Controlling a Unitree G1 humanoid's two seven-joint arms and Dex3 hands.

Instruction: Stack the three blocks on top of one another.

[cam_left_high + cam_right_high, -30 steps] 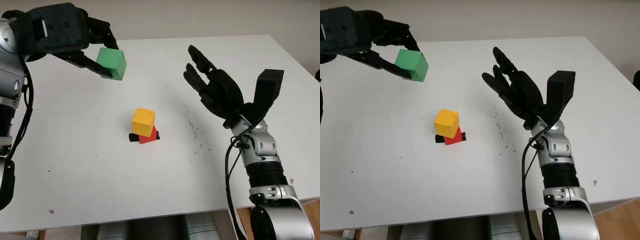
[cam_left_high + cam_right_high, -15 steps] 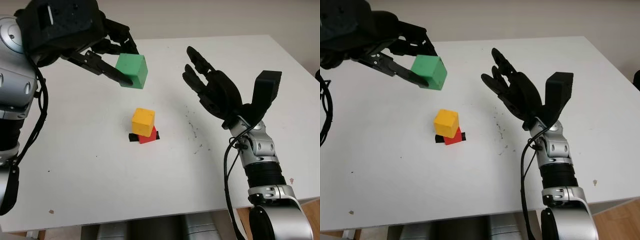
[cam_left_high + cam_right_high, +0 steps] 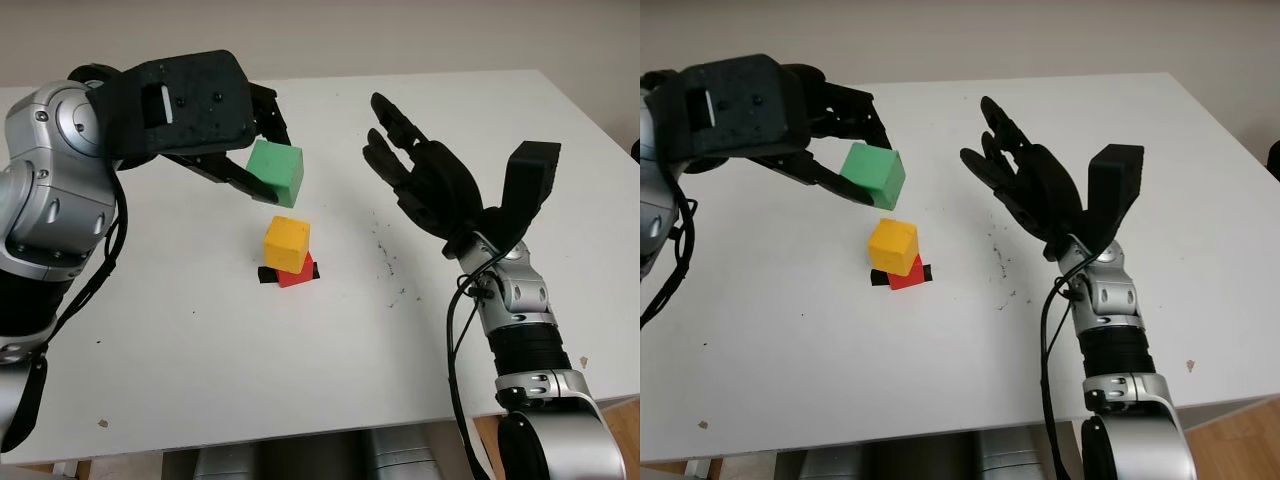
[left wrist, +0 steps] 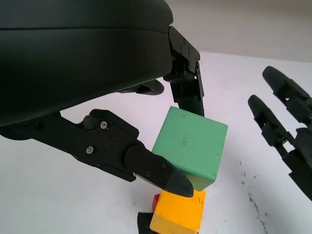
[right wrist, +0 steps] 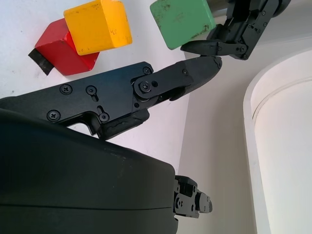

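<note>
Now left hand (image 3: 235,150) grips green block (image 3: 276,171) above yellow block (image 3: 286,242); right hand (image 3: 430,185) open, raised

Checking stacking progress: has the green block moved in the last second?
Yes. The left hand has carried the green block rightward and down toward the yellow block, nearly above it now.

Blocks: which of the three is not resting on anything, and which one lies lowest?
The green block is off the table, held in the left hand. The red block lies lowest, on the table, under the yellow block.
</note>
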